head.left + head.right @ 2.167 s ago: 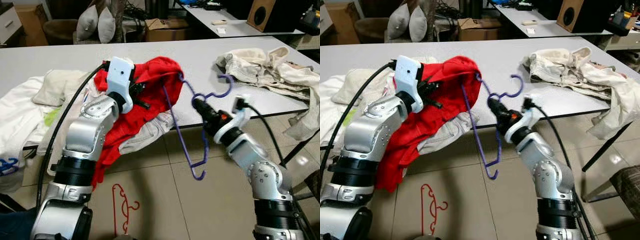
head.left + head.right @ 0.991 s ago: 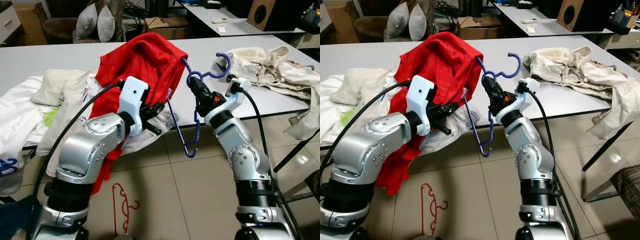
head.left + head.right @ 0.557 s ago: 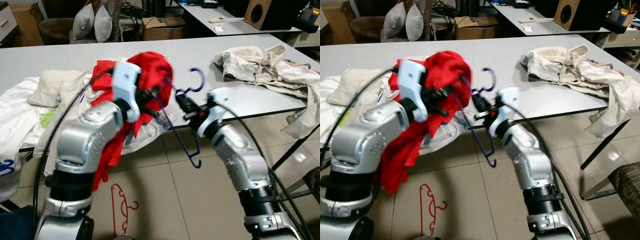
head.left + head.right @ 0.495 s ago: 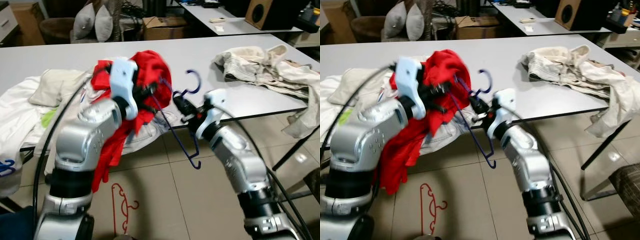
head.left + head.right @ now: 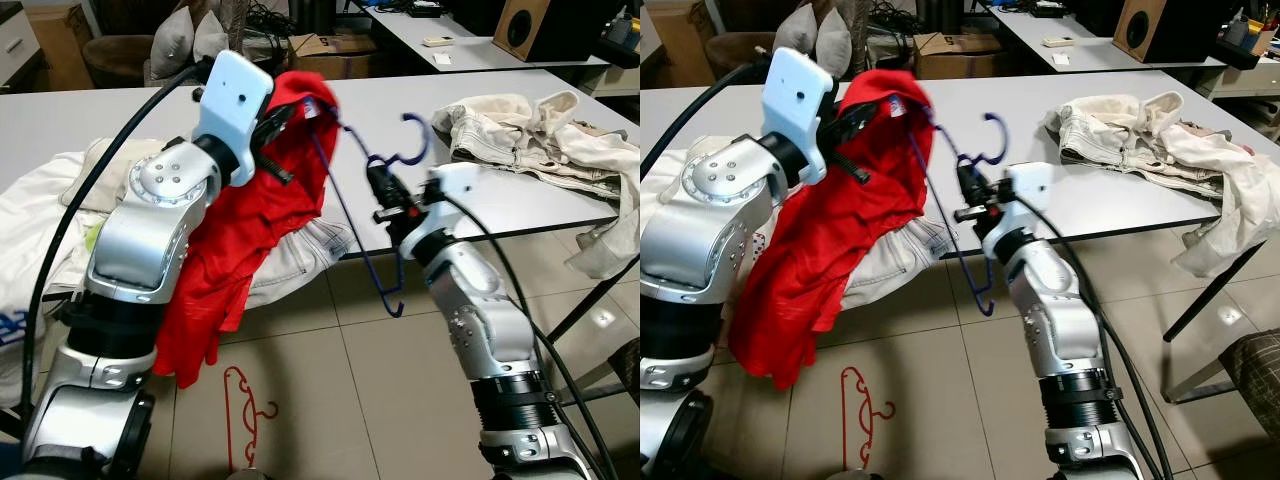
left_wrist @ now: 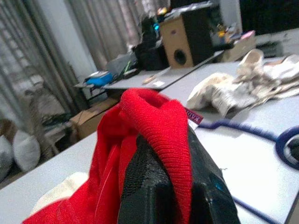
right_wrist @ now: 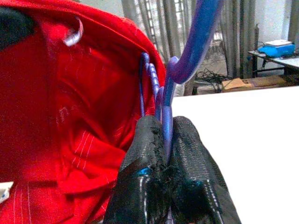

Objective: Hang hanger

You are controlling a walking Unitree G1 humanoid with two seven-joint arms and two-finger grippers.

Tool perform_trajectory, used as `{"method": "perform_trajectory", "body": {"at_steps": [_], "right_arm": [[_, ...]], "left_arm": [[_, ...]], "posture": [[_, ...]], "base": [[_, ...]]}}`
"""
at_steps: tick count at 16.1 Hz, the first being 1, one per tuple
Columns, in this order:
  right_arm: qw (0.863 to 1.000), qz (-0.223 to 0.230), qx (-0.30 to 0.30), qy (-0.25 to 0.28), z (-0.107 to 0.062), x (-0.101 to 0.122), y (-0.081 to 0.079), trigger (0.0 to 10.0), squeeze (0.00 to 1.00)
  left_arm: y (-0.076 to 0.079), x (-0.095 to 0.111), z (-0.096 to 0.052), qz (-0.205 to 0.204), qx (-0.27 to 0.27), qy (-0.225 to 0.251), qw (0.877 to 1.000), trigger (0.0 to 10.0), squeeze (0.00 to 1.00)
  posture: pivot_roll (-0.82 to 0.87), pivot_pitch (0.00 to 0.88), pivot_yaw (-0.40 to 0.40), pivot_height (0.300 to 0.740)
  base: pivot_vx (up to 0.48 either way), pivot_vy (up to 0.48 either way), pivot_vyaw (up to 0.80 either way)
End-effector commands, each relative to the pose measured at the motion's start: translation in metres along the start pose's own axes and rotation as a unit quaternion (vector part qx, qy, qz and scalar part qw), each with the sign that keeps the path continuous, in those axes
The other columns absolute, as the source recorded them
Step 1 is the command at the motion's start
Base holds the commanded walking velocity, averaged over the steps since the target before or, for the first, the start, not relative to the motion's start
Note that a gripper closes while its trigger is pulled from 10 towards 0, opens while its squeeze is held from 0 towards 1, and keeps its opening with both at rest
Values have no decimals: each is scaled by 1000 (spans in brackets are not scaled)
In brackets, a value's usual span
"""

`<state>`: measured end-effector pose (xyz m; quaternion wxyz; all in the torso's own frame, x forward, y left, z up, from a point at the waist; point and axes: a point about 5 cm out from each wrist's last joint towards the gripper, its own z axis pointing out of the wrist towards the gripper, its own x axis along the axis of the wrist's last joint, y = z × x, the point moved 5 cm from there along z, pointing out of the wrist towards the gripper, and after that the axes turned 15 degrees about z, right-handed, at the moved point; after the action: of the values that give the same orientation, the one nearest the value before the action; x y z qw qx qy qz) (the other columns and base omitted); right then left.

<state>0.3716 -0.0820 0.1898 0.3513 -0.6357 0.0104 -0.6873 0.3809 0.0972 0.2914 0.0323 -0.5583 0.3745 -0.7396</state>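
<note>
Floor tiles lie nearest, with a red hanger [image 5: 245,414] flat on them below the two arms. Above it the right end effector [image 5: 381,190] is clamped on the neck of a purple hanger [image 5: 392,245], its two black fingers [image 7: 187,149] pressed shut on either side of the purple stem, just beneath the hook that curls up over the bench edge. The purple hanger's lower end hangs down past the bench edge toward the floor, while its long upper arm slants up and left into the collar of a red shirt [image 5: 240,240]. The left end effector [image 5: 285,115] is raised at the top of that shirt; the red collar band is draped over its black fingers [image 6: 154,186], which are closed on the cloth, and the rest of the shirt hangs down in front of the left arm toward the floor. Behind the shirt, on the grey bench [image 5: 380,100], a heap of white and cream clothes [image 5: 60,200] spreads along the left side and droops over the near edge, some of it showing just beside the shirt's lower folds. To the right on the same bench sits a pile of beige garments [image 5: 530,140], with one piece trailing off the right edge. Beyond the bench stand two grey cushions [image 5: 190,40], a cardboard box [image 5: 325,55], and a second table [image 5: 440,35] carrying a wooden speaker [image 5: 525,25].
</note>
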Motion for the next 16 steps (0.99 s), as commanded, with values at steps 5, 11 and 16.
{"method": "perform_trajectory", "body": {"at_steps": [5, 11, 16], "right_arm": [[982, 188, -5, 16, 12, 6, -6, 10000, 0], [943, 328, -47, 3, 16, 9, 14, 10000, 0], [948, 258, -120, -145, 4, -56, 20, 10000, 0]], "left_arm": [[-11, 20, 1, 6, 16, 41, 999, 10000, 0], [12, 12, -9, -44, -33, 46, 997, 10000, 0], [-3, 48, -8, -100, 6, 125, 987, 10000, 0]], "posture": [[38, 0, -2, 740], [24, 0, 4, 740], [34, 0, -12, 740]], "base": [[0, 0, 0], [0, 0, 0], [0, 0, 0]]}}
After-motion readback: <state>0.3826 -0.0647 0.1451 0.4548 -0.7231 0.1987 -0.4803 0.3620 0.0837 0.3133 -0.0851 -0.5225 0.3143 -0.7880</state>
